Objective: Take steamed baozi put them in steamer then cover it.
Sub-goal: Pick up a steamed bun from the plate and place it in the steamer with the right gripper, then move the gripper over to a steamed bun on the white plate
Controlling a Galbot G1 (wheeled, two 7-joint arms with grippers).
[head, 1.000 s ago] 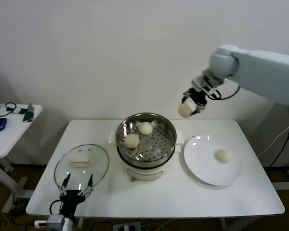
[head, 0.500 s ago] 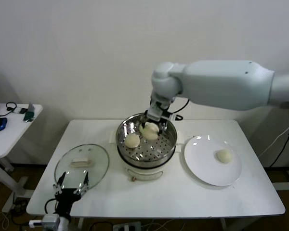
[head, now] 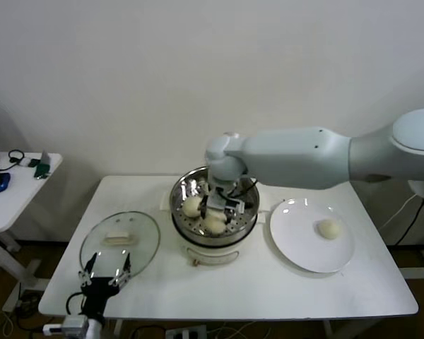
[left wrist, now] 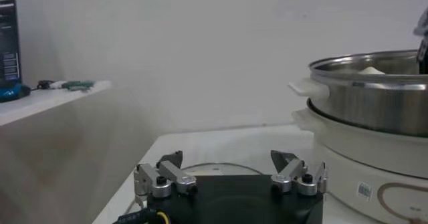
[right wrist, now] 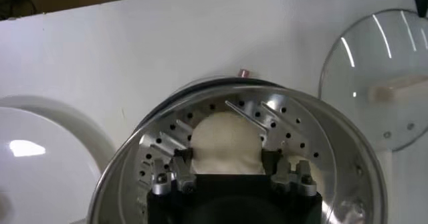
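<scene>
The steamer (head: 178,192) stands mid-table on its white base. My right gripper (head: 216,213) reaches down into it, shut on a cream baozi (right wrist: 226,142) that rests low on the perforated tray (right wrist: 304,135). Another baozi (head: 191,206) lies in the pot beside it, and one more baozi (head: 329,228) sits on the white plate (head: 297,251). The glass cover (head: 138,254) with its cream handle lies flat on the table to the left of the steamer. My left gripper (head: 106,272) waits open at the near left edge, just in front of the cover (left wrist: 214,169).
My right arm crosses over the back of the steamer and hides part of its inside. A small side table (head: 18,191) with a mouse and cables stands off to the left. The steamer's side (left wrist: 374,101) rises close to my left gripper.
My right gripper carried the baozi from above the plate side across to the steamer and lowered it onto the tray. The left arm stayed at the near edge.
</scene>
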